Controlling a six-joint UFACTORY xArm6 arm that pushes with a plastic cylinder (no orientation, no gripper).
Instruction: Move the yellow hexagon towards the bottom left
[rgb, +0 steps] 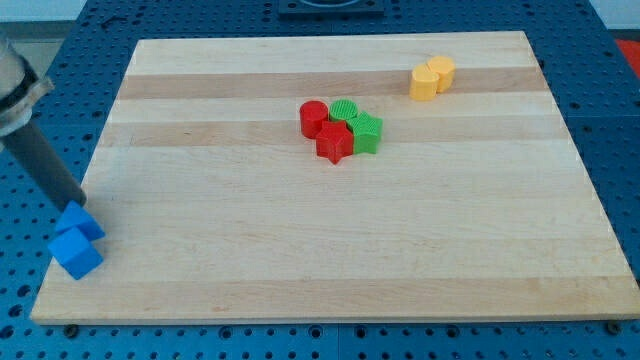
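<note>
Two yellow blocks touch each other at the board's top right. The lower-left one (423, 83) looks like the hexagon. The shape of the upper-right one (441, 72) is unclear. My tip (78, 203) is far from them, at the board's left edge near the bottom. It touches the upper of two blue blocks (82, 222). The dark rod slants up to the view's top left.
A second blue cube (75, 253) sits just below the first, at the wooden board's (300, 250) bottom-left corner. A tight cluster stands top centre: a red cylinder (314, 118), a green block (345, 111), a red star (335, 143), a green star (368, 133).
</note>
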